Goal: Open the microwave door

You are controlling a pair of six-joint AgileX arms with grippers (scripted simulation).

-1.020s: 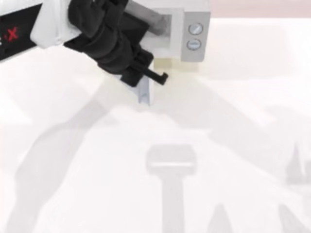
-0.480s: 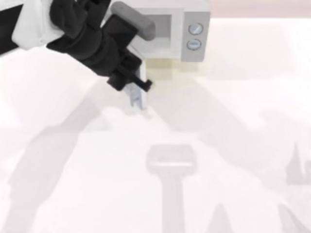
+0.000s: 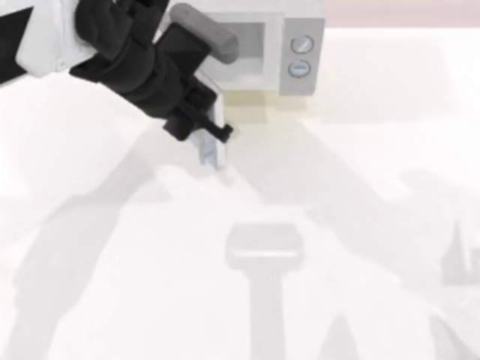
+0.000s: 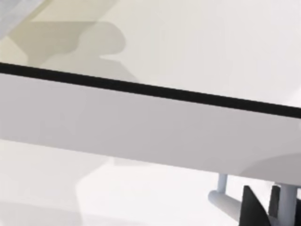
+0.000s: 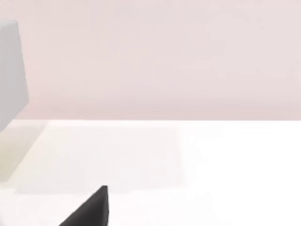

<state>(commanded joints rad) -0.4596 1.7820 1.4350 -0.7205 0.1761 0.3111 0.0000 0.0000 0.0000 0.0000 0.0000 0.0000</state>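
At the top view's left, my left gripper (image 3: 204, 129) grips the handle of the microwave door (image 3: 213, 142) with its jaws clenched on it; since a second ago the door's edge has swung leftward, away from the cavity, and it barely moves in the last half second — so I judge the swing near done. The microwave (image 3: 289, 45) stands at the worktop's (image 3: 360, 225) far edge, cavity exposed. My right gripper (image 5: 89, 209) is parked out of the top view — its jaws' state I cannot tell.

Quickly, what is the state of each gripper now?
Left gripper: shut on the microwave door.
Right gripper: cannot tell; only a dark tip shows in its wrist view.
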